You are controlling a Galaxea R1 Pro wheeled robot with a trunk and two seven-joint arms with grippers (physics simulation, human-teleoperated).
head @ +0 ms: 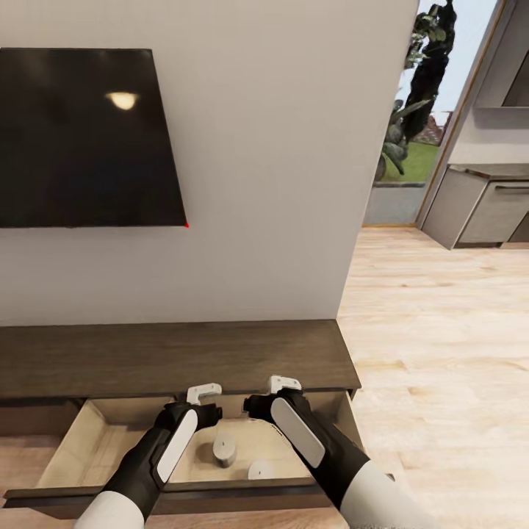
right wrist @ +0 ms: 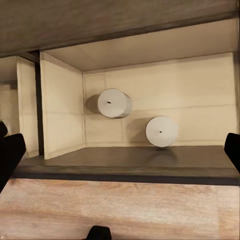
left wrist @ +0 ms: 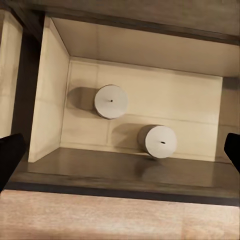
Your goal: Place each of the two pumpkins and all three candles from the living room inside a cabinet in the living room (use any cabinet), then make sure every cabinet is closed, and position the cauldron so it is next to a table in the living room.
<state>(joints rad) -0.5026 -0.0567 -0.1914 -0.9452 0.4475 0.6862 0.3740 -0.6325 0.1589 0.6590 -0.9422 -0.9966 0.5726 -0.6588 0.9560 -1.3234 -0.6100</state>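
i can't read any writing or brand marks anywhere. i have both arms over the open drawer (head: 95, 441) of the cabinet (head: 176, 356), a long low dark wood unit against a white wall (head: 272, 184). two candles stand upright on the pale drawer floor: one candle (head: 224, 448) near the middle, between my two forearms, and the other candle (head: 261, 469) close to the front edge, just beside my right forearm; they sit near each other without touching. my left gripper (head: 203, 393) and right gripper (head: 283, 383) hang above the back of the drawer, both empty, well above the candles. in each wrist view the dark fingertips sit at opposite edges of the frame, so both pairs of fingers are spread wide with the candles (left wrist: 111, 101) (right wrist: 114, 103) below and between them. a black screen (head: 81, 136) hangs on the wall above the cabinet. the floor (head: 433, 345) is light wood planks, and to the right an opening shows greenery outside and grey kitchen units (head: 481, 206).
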